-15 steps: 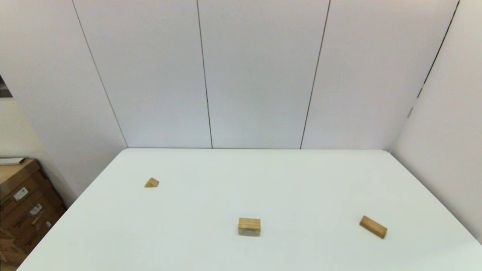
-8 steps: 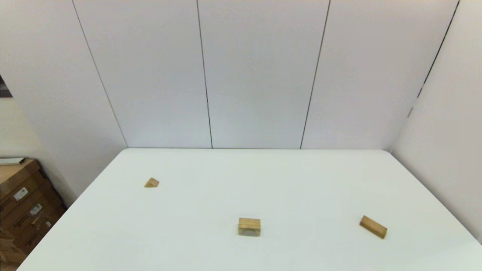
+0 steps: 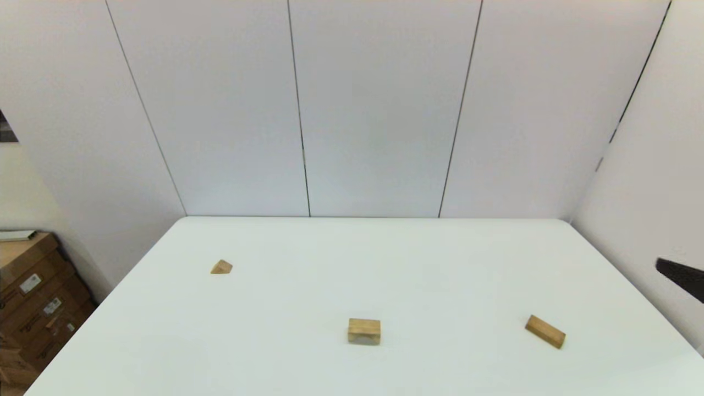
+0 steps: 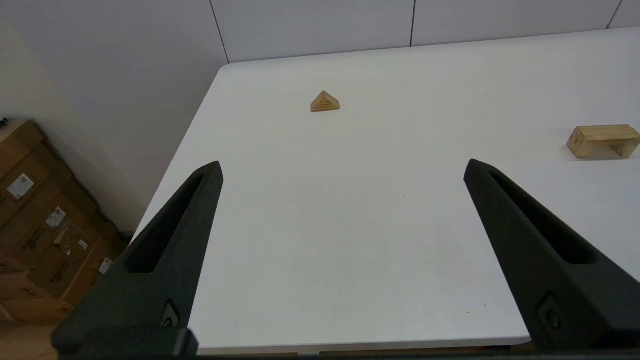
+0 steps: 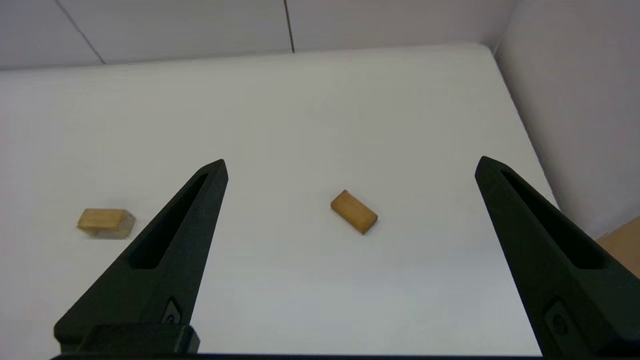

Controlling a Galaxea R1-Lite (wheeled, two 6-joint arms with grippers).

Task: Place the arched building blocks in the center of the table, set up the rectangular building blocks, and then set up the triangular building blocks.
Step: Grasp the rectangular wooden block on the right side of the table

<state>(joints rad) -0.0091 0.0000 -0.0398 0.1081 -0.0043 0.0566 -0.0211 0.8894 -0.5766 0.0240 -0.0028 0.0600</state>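
The bench (image 3: 352, 264) is a broad white slab, smooth and matte, with rounded far corners, standing against pale wall panels; brown cardboard boxes (image 3: 33, 297) are stacked on the floor off its left side.

The right pincer (image 5: 350, 162) hangs above the bench's near right part, its two long black tapered fingers spread wide and holding nothing. In the head view only a dark sliver at the right border shows, probably one fingertip of that arm. The rectangular building block (image 5: 354, 211), a plain flat-sided oblong of light-brown wood, lies flat and skewed on the bench ahead of the right pincer, between the lines of its fingers but well clear of them. In the head view it sits near the front right (image 3: 545, 331).

The left pincer (image 4: 342, 162) hangs over the bench's near left edge, likewise spread wide and empty.

The arched building block (image 3: 363, 331) stands near the front middle of the bench, its curved notch facing down against the surface (image 4: 602, 140), off to the side of both pincers.

The triangular building block (image 4: 325, 102), a small wooden wedge with visible grain rings, rests far ahead of the left pincer, toward the back left (image 3: 221, 267).
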